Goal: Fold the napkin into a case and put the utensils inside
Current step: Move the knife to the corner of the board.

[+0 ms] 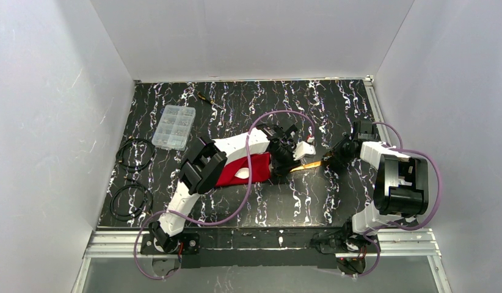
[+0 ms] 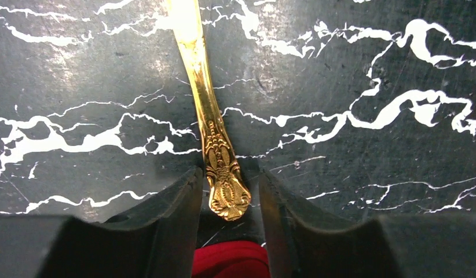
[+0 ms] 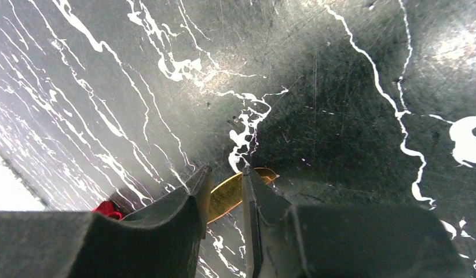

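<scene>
Gold utensil [image 2: 204,98]: lies on the dark marbled table [image 1: 297,201] right of centre, spanning the gap between the two grippers.
Left gripper [image 2: 230,172]: jaws slightly parted, straddling the ornate handle end with a thin gap on each side.
Right gripper [image 3: 226,171]: jaws parted over the utensil's broad right-hand end.
Napkin [image 1: 261,168]: red, just left of the utensil, with the white spoon [image 1: 241,174] lying on it.
Handling: the utensil is probably stiff, light and slippery, so it is best pinched across the flat handle; the cloth is soft and shifts easily.
Hidden: the left arm covers most of the napkin's folds, and the utensil's head type is unclear.
</scene>
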Robot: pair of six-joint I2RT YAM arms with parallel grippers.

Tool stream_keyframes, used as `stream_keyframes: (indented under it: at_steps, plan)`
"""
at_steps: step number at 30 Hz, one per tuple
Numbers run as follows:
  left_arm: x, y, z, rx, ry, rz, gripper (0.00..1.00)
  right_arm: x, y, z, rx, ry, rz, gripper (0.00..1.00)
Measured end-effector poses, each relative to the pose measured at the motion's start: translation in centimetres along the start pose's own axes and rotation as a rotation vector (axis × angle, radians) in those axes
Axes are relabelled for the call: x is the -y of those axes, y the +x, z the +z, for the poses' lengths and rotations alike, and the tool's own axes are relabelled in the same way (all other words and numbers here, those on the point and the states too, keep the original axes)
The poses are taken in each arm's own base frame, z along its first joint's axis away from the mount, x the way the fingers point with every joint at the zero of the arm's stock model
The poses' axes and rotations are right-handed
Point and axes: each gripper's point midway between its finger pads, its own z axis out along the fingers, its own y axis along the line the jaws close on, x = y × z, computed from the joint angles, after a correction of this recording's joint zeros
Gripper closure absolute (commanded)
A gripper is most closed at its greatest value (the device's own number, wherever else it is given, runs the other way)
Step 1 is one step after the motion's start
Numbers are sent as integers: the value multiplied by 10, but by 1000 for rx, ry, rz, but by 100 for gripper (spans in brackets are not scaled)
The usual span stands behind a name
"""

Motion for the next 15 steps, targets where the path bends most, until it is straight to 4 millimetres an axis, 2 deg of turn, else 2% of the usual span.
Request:
stream_keyframes:
  at_steps: [7,9,15]
  plan:
    - [6,11,-7,-47,23,-34,52,3,-5,0,22,22,-7,67]
    - [7,16,-9,-56,25,-30,39,4,-5,0,26,26,-7,67]
    - [7,22,-12,-70,3,-15,43,5,-7,0,35,32,-8,69]
